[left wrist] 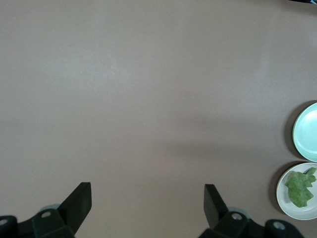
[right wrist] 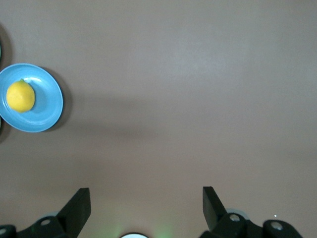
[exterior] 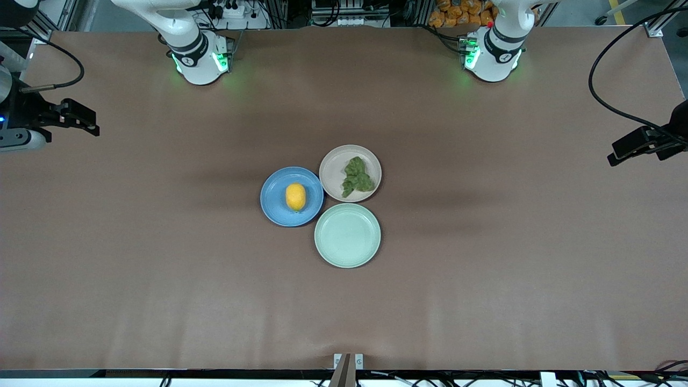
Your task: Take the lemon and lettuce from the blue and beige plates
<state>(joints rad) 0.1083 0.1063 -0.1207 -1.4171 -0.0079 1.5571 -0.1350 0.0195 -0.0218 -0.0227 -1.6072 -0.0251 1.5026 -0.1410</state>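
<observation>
The yellow lemon (exterior: 295, 196) lies on the blue plate (exterior: 273, 209) at the table's middle. The dark green lettuce (exterior: 357, 176) lies on the beige plate (exterior: 333, 171) beside it, toward the left arm's end. My right gripper (exterior: 86, 121) hangs open and empty over the table's right-arm end, well away from the plates. My left gripper (exterior: 618, 153) hangs open and empty over the left-arm end. The right wrist view shows its open gripper (right wrist: 146, 201), the lemon (right wrist: 20, 96) and blue plate (right wrist: 48, 106). The left wrist view shows its open gripper (left wrist: 147, 198), the lettuce (left wrist: 300, 185) and beige plate (left wrist: 286, 199).
An empty mint-green plate (exterior: 348, 235) sits touching both other plates, nearer to the front camera; it also shows in the left wrist view (left wrist: 307, 131). Bare brown table surface lies all round the three plates. The arm bases stand at the edge farthest from the camera.
</observation>
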